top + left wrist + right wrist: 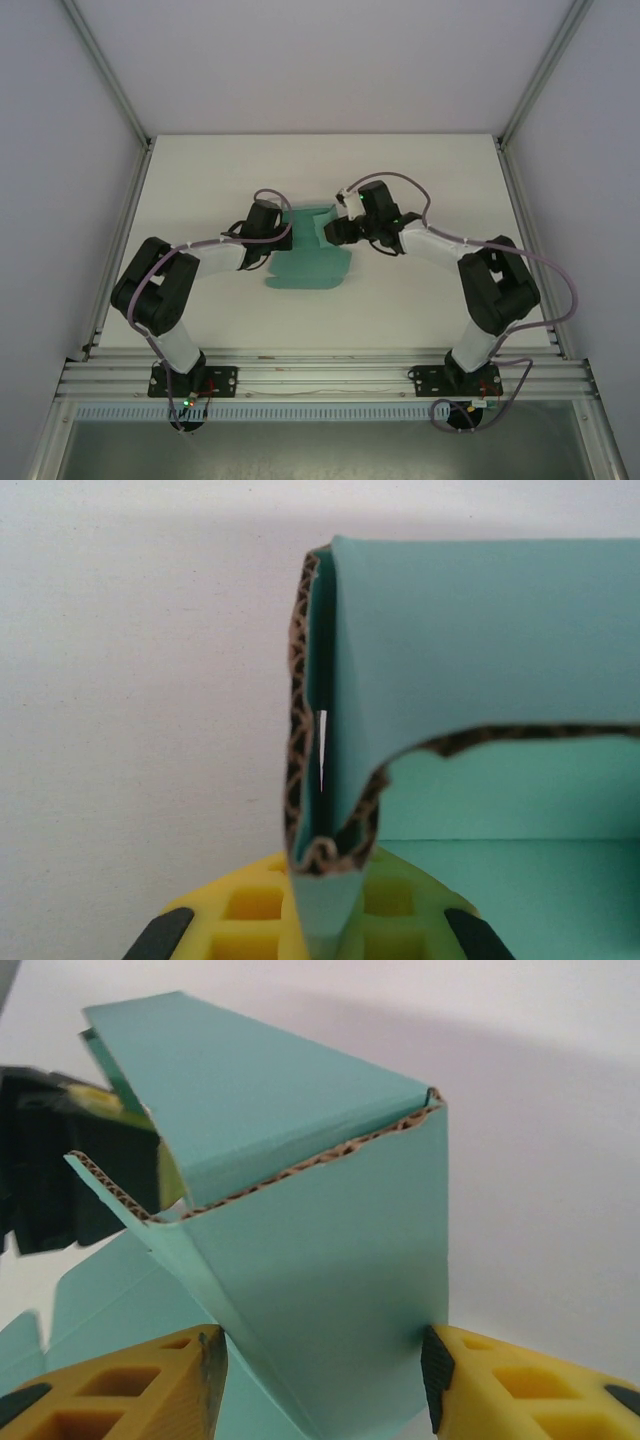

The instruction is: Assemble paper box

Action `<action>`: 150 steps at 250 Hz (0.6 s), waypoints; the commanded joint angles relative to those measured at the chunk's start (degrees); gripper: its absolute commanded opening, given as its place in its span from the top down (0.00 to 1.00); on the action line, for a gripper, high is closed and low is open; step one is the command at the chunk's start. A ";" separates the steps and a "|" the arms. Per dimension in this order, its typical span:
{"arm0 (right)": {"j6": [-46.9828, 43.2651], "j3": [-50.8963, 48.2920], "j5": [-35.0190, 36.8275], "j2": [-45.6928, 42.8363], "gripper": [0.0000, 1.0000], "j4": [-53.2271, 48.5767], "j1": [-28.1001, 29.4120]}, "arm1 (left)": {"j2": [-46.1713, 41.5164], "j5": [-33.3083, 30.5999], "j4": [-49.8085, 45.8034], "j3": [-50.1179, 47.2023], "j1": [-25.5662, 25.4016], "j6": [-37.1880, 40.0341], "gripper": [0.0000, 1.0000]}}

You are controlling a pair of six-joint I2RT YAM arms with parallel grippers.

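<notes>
Folding its walls, I had the paper box (310, 262) mid-frame on the bench (200, 180), left hand (315, 935) clenched on the doubled wall (318, 780), right hand (320, 1355) straddling a raised panel (330, 1280), grip unclear. Next, I judged, that panel needed tucking inward.

Both arms bend at the elbow and reach inward, wrists almost meeting.
The left arm angles right, and the left tool (320, 930) is clamped tight on a folded edge of the paper box (305, 262). The right arm mirrors it. The right tool (322, 1360) is half spread, its fingers (150, 1380) straddling one wall, and a firm grip cannot be made out.
</notes>
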 commanded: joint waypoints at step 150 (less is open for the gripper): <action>4.32 1.40 17.78 0.82 0.47 -3.16 3.23 | -0.18 -0.79 -2.14 2.59 -2.00 0.64 1.00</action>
